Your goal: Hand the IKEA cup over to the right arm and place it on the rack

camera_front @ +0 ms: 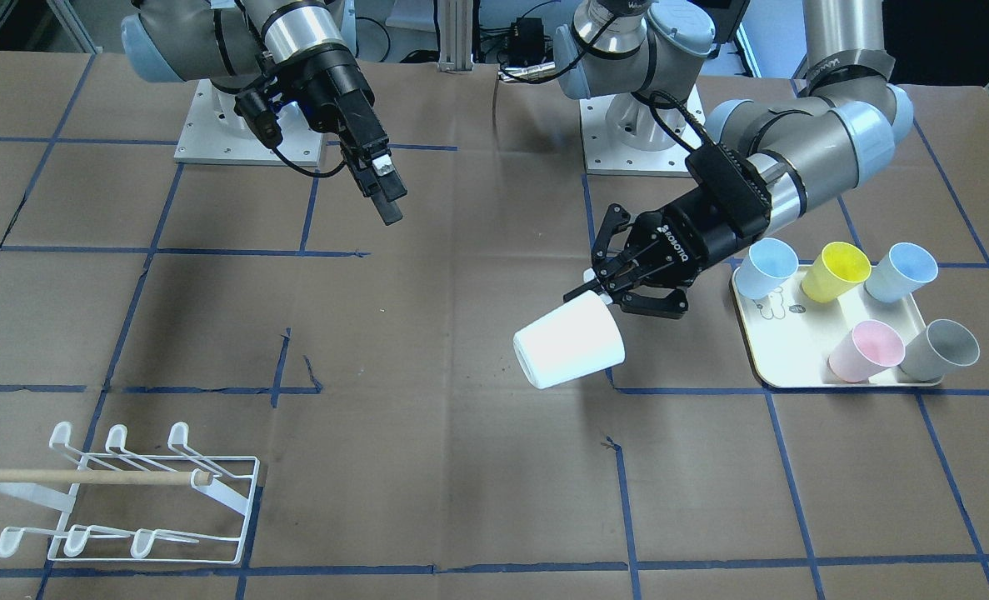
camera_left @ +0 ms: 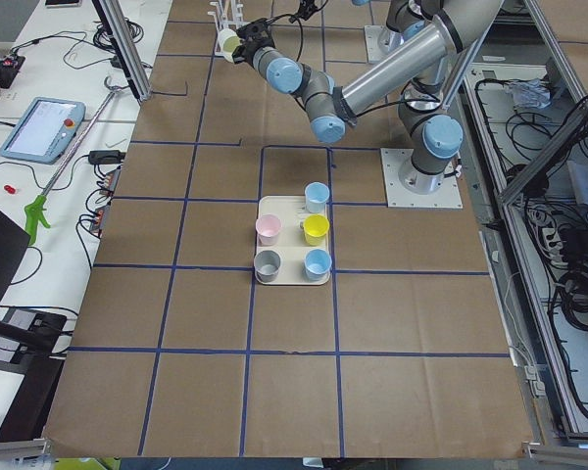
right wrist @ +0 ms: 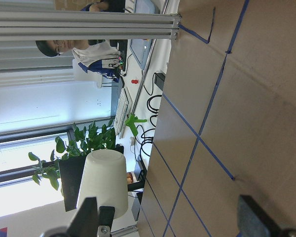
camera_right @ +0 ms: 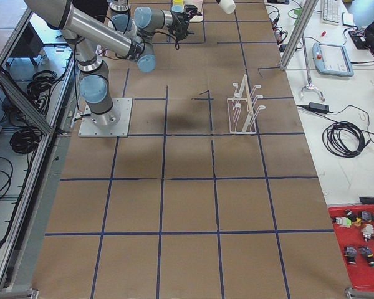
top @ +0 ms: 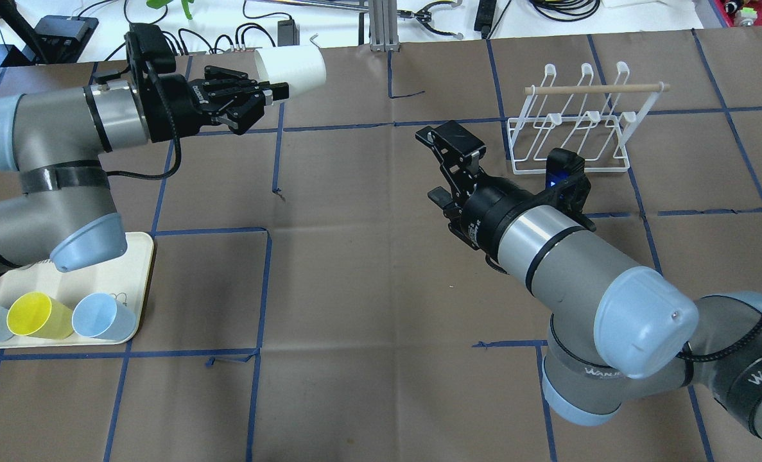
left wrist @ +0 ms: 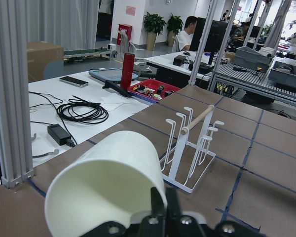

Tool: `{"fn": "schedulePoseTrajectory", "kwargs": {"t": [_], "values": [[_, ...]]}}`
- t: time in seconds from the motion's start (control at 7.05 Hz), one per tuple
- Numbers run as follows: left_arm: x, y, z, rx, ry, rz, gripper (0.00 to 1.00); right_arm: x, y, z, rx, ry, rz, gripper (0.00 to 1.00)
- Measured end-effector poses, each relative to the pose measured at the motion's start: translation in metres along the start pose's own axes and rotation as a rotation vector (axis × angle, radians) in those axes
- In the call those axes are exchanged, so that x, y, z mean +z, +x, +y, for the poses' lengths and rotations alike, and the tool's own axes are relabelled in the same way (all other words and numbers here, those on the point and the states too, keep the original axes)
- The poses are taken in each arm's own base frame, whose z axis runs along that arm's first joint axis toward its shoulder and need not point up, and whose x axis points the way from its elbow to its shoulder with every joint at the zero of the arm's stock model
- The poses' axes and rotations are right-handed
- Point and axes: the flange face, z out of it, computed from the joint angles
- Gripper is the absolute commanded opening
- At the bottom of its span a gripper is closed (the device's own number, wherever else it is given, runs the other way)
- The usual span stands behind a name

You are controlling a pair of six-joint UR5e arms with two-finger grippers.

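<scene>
The white IKEA cup (camera_front: 569, 342) lies on its side in the air, held at its rim by my left gripper (camera_front: 606, 292), which is shut on it. It also shows in the overhead view (top: 291, 70) and in the left wrist view (left wrist: 108, 182). My right gripper (top: 429, 164) is open and empty above the table's middle, apart from the cup. The right wrist view shows its fingers (right wrist: 89, 217) spread wide, with the cup (right wrist: 103, 182) beyond them. The white wire rack (camera_front: 127, 500) with its wooden dowel stands empty on the table, also in the overhead view (top: 573, 122).
A cream tray (camera_front: 761, 317) beside my left arm holds several cups: two blue, one yellow (camera_front: 836, 271), one pink, one grey. Both arm bases stand on white plates at the table's robot side. An aluminium post (top: 381, 25) stands at the far edge.
</scene>
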Motion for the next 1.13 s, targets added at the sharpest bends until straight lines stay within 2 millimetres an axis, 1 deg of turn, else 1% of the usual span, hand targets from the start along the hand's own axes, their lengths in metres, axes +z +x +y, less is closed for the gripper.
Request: {"fn": "schedulePoseTrajectory", "kwargs": {"t": [0.28,0.43,0.71,0.85,1.13], "values": [[0.01,0.028,0.025,0.055,0.028,0.022,0.0,0.005,0.002,0.0,0.017,-0.013,0.016,1.0],[0.015,0.043,0.031,0.079,0.035,0.033,0.0,0.009,0.0,0.001,0.012,-0.028,0.019,1.0],[0.028,0.068,0.028,0.105,0.035,0.067,0.0,0.018,-0.006,0.004,0.001,-0.048,0.025,1.0],[0.031,0.074,0.026,0.112,0.034,0.075,0.0,0.025,-0.007,0.007,-0.002,-0.059,0.032,1.0],[0.032,0.077,0.024,0.117,0.034,0.079,0.0,0.036,-0.011,0.011,-0.007,-0.069,0.038,1.0]]}}
